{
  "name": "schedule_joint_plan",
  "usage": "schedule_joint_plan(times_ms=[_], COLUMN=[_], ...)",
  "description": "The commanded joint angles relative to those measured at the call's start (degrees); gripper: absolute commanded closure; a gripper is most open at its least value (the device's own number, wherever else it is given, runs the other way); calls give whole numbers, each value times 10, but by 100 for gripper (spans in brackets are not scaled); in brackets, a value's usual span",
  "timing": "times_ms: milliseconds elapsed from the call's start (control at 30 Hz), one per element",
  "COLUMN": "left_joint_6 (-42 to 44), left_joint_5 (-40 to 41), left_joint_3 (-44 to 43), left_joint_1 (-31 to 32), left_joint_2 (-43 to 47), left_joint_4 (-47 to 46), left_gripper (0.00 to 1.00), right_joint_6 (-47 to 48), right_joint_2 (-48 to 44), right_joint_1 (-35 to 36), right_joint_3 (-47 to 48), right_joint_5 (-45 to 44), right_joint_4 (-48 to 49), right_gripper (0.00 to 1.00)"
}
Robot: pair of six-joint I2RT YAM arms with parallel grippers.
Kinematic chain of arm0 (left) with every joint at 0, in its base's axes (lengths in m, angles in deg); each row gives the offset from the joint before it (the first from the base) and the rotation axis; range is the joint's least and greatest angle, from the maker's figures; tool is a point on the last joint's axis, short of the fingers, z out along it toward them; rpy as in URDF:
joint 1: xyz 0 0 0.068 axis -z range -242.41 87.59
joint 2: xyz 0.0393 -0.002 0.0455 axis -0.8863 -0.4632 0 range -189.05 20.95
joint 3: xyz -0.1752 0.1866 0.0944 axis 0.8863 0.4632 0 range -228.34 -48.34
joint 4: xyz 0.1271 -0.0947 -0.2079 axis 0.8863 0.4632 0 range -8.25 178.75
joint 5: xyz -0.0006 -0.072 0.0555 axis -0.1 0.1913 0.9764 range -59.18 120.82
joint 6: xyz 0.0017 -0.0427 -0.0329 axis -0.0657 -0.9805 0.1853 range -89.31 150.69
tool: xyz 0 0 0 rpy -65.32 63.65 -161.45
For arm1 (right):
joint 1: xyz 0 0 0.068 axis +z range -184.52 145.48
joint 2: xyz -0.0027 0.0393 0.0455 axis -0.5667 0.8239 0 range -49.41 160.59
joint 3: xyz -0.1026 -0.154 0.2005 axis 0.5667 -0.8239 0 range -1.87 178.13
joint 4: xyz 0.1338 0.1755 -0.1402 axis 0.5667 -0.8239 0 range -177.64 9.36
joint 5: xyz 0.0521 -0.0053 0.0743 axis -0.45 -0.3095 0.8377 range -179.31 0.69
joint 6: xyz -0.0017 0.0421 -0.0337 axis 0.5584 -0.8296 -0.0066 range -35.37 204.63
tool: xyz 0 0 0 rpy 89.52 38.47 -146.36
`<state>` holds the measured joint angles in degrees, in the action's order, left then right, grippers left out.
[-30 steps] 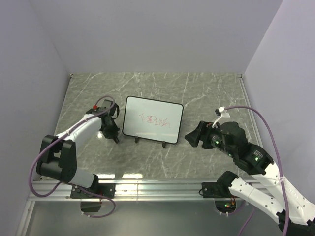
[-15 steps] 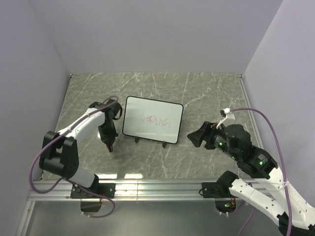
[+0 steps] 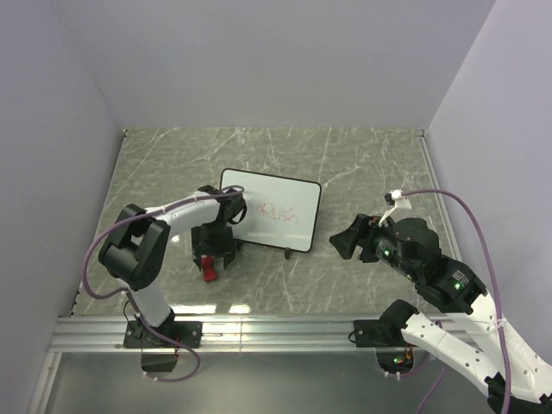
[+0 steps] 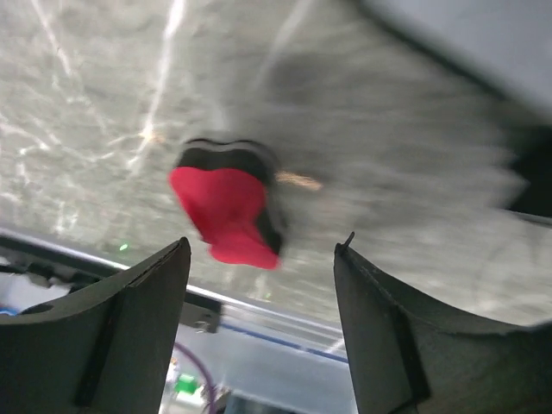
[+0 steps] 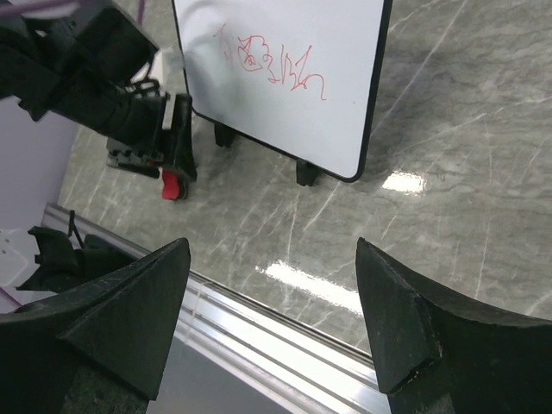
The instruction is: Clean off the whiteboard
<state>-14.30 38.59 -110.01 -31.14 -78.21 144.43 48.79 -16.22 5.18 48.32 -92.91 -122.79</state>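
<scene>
Now whiteboard (image 3: 274,226) w/ red scribbles (image 5: 272,69), red eraser (image 3: 208,269) by spread left fingers (image 4: 112,345).

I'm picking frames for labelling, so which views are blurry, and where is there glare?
Left wrist: heavily smeared, the red eraser and table soft-edged. Right wrist: sharp, the whiteboard scribbles crisp, bright glare patches on the table. Top external: sharp, glare near the front rail.

Your left tool (image 4: 263,245) points steeply down with its jaws parted and nothing between them. Your right tool (image 5: 272,246) tilts downward, its jaws spread wide and gripping nothing.
</scene>
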Motion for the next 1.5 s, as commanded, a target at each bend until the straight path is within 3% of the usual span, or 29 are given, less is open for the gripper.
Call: schedule_joint_plan(times_ms=[0, 167, 233, 267, 333, 467, 567, 733, 1167, 1467], left_joint_6=[-34, -72, -83, -90, -110, -158, -178, -218, -221, -138], left_joint_5=[-1, 15, 10, 3, -22, -39, -51, -18, 53, 96], left_joint_3=[-56, -91, -69, -30, 21, 190, 258, 309, 280, 179], left_joint_1=[9, 9, 9, 9, 9, 8, 8, 16, 17, 17], left_joint_2=[33, 113, 148, 189, 233, 380, 425, 438, 390, 332], left_joint_4=[-4, -3, -39, -61, -126, -224, -257, -242, -215, -179], left_gripper=[27, 23, 35, 45, 48, 43, 39, 37, 43, 36], right_joint_6=[29, 45, 48, 51, 54, 63, 67, 69, 65, 68], right_joint_2=[4, 18, 21, 21, 25, 34, 42, 55, 52, 57], right_joint_1=[-5, -4, -6, -6, -5, -7, -9, -9, -9, -9], right_joint_3=[10, 17, 18, 18, 19, 19, 19, 20, 22, 26], right_joint_5=[1, 8, 10, 10, 13, 24, 33, 46, 53, 49], right_joint_4=[-7, -7, -7, -6, -4, -1, 4, 8, -2, -7], right_gripper=[16, 16, 16, 16, 16, 16, 16, 17, 17, 17])
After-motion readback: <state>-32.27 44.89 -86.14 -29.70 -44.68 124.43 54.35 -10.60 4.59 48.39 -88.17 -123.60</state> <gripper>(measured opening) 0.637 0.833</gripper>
